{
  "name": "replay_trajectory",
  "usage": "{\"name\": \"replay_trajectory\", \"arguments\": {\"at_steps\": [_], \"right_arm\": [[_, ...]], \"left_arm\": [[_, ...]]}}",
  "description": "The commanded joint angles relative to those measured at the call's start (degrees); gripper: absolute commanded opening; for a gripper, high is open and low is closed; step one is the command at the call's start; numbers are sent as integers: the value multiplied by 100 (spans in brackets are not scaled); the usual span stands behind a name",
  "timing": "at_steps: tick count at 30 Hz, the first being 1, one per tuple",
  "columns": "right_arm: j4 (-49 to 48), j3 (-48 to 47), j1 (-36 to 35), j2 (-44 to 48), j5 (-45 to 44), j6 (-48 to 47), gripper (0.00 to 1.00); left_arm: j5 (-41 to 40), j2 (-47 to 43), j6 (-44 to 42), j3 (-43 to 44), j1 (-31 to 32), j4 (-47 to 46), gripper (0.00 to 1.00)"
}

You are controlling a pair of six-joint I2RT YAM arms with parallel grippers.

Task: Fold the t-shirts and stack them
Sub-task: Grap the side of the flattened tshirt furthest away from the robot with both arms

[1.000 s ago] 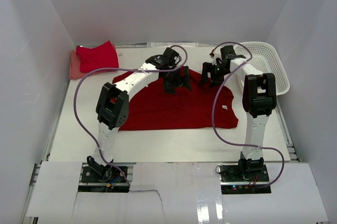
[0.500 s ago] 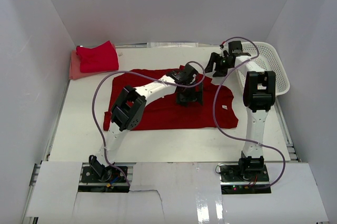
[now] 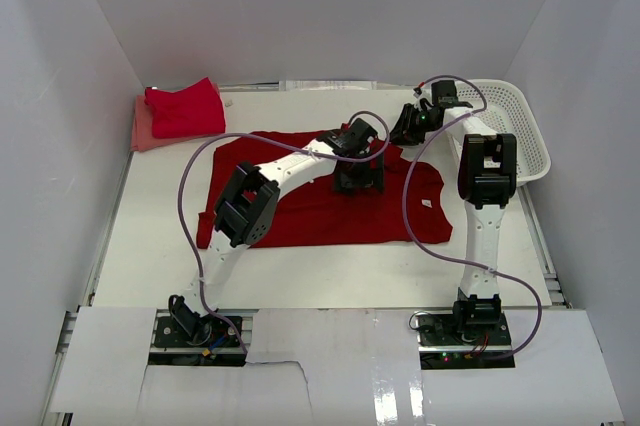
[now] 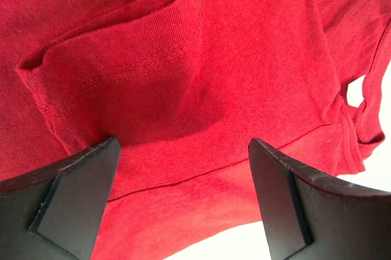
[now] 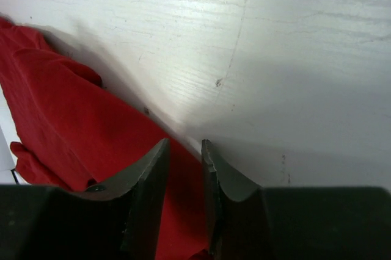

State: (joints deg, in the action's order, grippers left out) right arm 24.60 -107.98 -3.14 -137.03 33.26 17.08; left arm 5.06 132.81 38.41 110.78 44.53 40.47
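White slatted basket (image 3: 528, 136) at table (image 3: 150, 256) far right corner; white walls around.

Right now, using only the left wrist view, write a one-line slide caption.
Open left gripper poised over the rumpled red t-shirt, white table showing at the lower right.

Lab robot cell: plain white walls (image 3: 300, 16) enclosing white table (image 3: 150, 266), bolted arm bases (image 3: 200, 328).

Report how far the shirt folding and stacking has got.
Done: a folded pile sits at the far left corner of the table. In hand: the red shirt lies spread out, the left gripper open above it, the right gripper part open at its far edge. Left: folding this shirt and adding it to the pile.
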Motion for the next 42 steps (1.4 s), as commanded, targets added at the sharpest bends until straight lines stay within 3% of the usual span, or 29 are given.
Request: {"name": "replay_trajectory", "arguments": {"at_steps": [1,4,15,20,22,30,31,32,33,34,35,42], "right_arm": [[325,-486,41,-139,366,-38,36],[405,-495,50,-113,427,-99,45],[441,-162,32,97,656,-363,43],[397,-82,41,116,735,-407,24],[379,-179,32,98,787,-381,8],[98,-521,41,54,1165,-74,8],[98,-548,41,45,1287,-47,9],[106,-566,32,62,1324,-30,18],[115,-522,32,89,1341,-47,33],[115,-470,32,202,1350,-108,62],[124,-391,32,273,1315,-135,70],[572,277,-29,826,508,-723,74]], "left_arm": [[-321,332,-106,154,-6,303,98],[-644,473,-97,479,-15,654,98],[-1428,895,-159,585,-15,1428,98],[-1350,966,-229,278,-6,1473,98],[-1341,966,-264,77,20,1473,98],[-1367,843,-221,-618,336,1455,98],[-1385,799,-203,-758,363,1446,98],[-1385,773,-185,-829,398,1429,98],[-1402,755,-142,-908,468,1420,98],[-1411,703,-132,-988,503,1394,98],[-1420,685,-132,-1136,599,1368,98],[-1420,588,-36,-1647,908,1297,98]]}}
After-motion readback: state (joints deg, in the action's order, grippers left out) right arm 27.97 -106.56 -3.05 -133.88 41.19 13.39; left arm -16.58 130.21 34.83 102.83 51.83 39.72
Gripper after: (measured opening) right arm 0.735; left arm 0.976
